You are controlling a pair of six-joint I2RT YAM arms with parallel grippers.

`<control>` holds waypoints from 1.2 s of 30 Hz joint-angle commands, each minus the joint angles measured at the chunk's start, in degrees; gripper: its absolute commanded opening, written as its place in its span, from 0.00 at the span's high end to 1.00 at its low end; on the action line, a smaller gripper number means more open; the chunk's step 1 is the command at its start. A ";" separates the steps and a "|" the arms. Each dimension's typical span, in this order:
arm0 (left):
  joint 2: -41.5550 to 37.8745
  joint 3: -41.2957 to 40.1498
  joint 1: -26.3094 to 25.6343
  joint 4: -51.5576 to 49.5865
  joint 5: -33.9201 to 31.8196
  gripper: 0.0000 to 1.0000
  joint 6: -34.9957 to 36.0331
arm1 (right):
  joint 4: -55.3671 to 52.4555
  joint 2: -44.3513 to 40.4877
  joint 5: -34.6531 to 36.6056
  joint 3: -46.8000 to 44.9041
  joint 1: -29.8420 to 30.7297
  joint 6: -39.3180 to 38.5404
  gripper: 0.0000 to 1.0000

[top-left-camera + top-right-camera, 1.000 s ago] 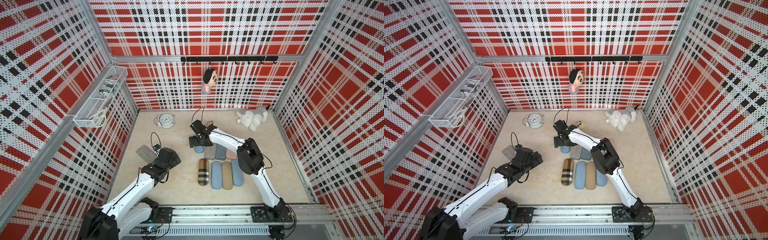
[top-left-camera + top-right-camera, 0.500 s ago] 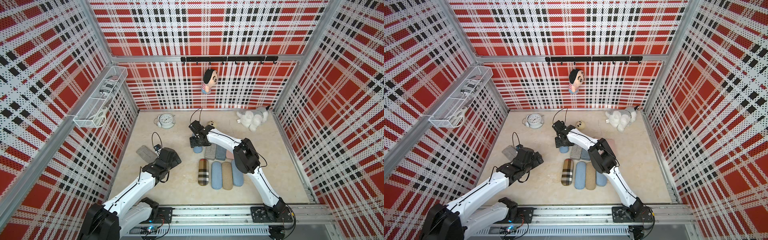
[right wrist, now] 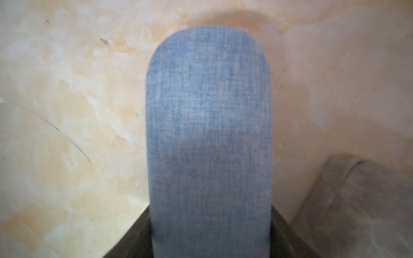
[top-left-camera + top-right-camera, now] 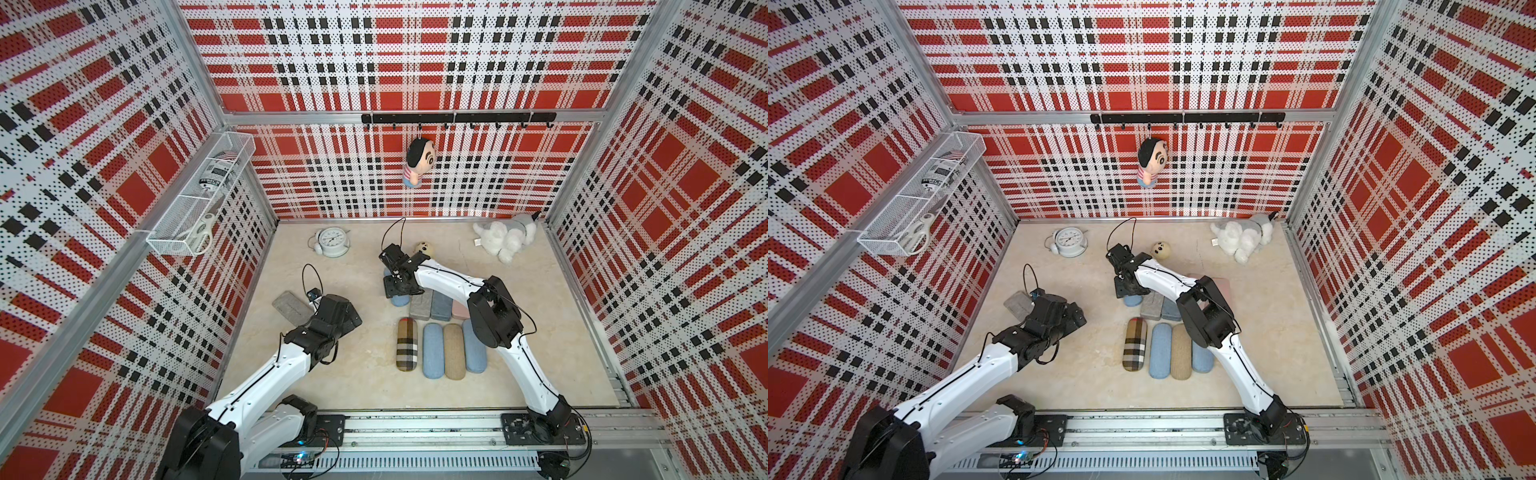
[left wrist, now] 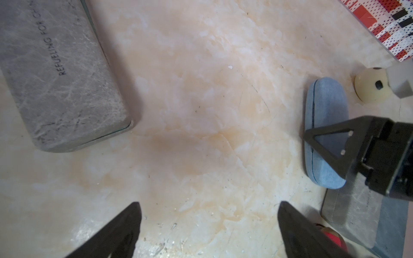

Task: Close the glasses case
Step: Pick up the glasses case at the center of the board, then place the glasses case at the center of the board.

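Note:
A blue fabric glasses case lies on the marble floor at the left end of a back row of cases. My right gripper comes down over it. In the right wrist view the blue case fills the gap, and both black fingers press its long sides at my right gripper. From the left wrist view the blue case shows a thin dark seam and looks closed. My left gripper is open over bare floor beside a grey case.
A front row holds a plaid case, a blue case, a tan case and another blue one. Grey cases lie by the held one. A clock, small ball and plush dog sit at the back.
The right gripper's jaws have closed in from wide open onto the blue case, and its elbow has swung slightly left. The left arm has hardly moved.

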 commanded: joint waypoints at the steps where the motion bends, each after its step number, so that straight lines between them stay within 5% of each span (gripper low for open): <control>1: -1.31 0.94 0.79 1.16 -0.42 0.03 0.72 | 2.17 -7.13 2.05 -1.59 -0.26 -0.26 0.52; 12: 0.10 2.39 1.34 4.71 0.96 0.01 1.20 | -1.13 -35.38 15.26 -21.72 -0.08 3.39 0.52; 24: 5.94 3.45 0.56 10.34 4.92 0.01 1.10 | -15.77 -62.55 21.36 -53.97 -0.04 23.38 0.51; 36: 7.99 4.63 -3.56 10.49 3.06 0.01 -1.03 | -13.99 -67.18 20.04 -69.18 -4.10 26.68 0.47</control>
